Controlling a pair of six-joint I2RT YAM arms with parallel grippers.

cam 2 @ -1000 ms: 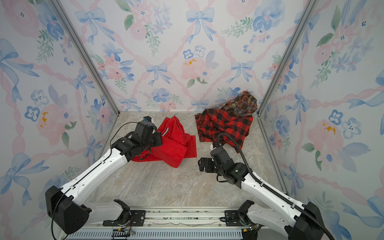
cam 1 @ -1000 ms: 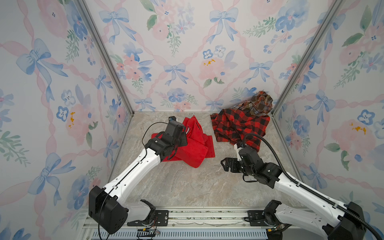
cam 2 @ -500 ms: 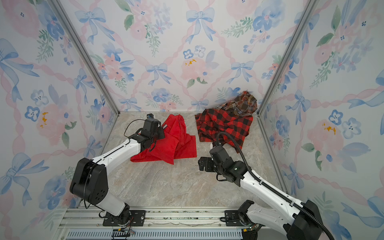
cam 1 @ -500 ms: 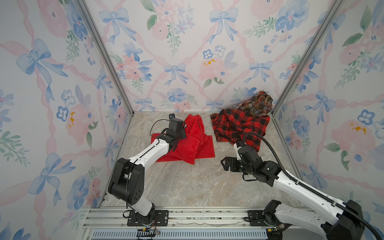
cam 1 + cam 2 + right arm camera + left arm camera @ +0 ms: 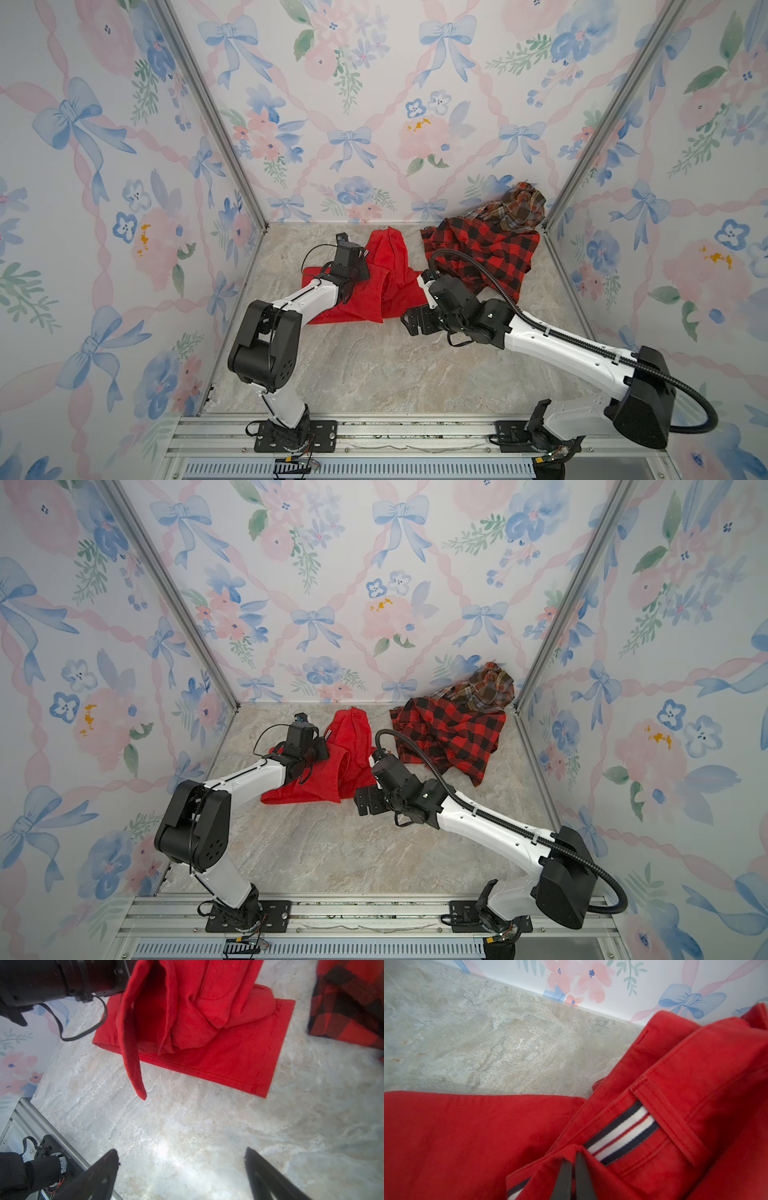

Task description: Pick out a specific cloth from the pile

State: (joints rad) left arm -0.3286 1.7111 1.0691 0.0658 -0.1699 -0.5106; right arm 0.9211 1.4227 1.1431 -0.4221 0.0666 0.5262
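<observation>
The cloth, plain bright red, lies on the marble floor left of the pile, apart from it. My left gripper is shut on a fold of it beside the white, black and red striped trim; its dark fingertips pinch the fabric at my left gripper. The pinched part of the cloth stands raised while the rest lies bunched in folds, flat only at its outer parts. The pile, a red-and-black check shirt under a brown plaid shirt, sits in the back right corner. My right gripper hangs open over bare floor.
Flowered walls close in the floor on three sides, with metal posts at the back corners. A metal rail carrying both arm bases runs along the front edge. The right arm's black cable hose arcs over the check shirt.
The left arm has folded up, its elbow risen toward the middle, still holding the red cloth, which has settled flatter on the floor. The right arm has moved left, toward the red cloth.
</observation>
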